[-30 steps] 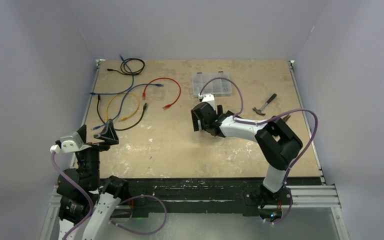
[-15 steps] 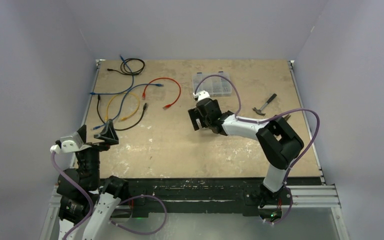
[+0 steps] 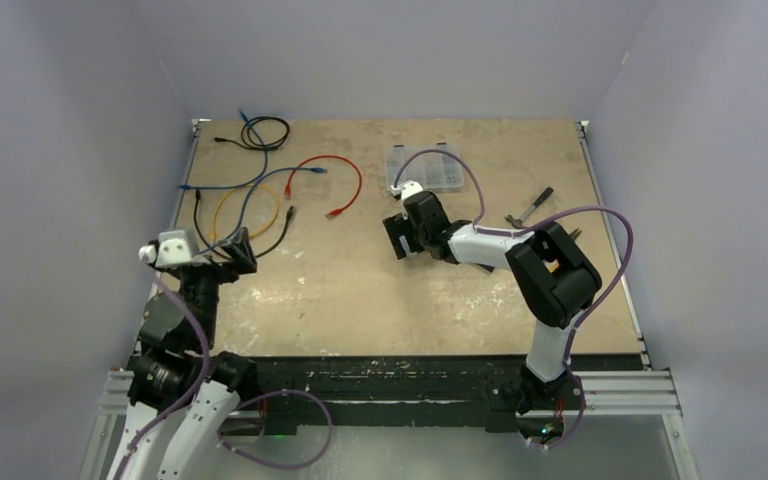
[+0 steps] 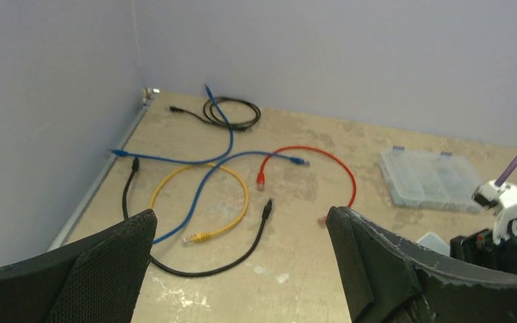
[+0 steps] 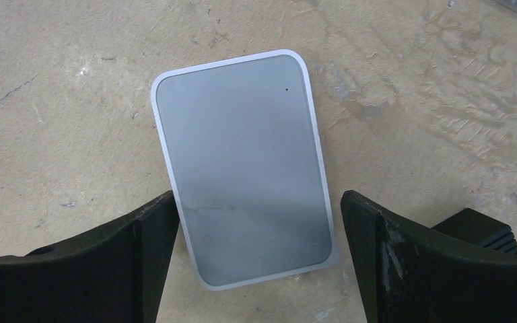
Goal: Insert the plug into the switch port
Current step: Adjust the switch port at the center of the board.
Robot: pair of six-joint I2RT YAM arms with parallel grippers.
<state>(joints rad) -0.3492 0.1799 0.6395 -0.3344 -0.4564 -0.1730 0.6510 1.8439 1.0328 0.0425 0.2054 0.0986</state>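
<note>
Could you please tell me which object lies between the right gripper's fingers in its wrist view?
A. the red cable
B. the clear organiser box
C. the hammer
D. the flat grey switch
D: the right wrist view shows the flat grey switch lying on the table between the spread fingers of the right gripper.

Near half of the table (image 3: 340, 300) is bare board between the 2 arms, an easy lane. The far-left quarter is cluttered: red cable (image 4: 309, 147), yellow cable (image 4: 245, 195), blue cable (image 4: 202, 188) and black cable (image 4: 259, 232) lie flat and cross each other, right ahead of the wide-apart left gripper (image 4: 242, 222). The left wall (image 3: 110, 150) is close beside them. A cable coil (image 3: 265, 132) sits in the far-left corner. An organizer box (image 3: 423, 170) sits just beyond the right gripper (image 5: 256, 202); a hammer (image 3: 530, 208) lies to the right, apart. The switch (image 5: 242, 168) nearly fills the gap between the right fingers (image 5: 404, 262), with thin slack either side.
</note>
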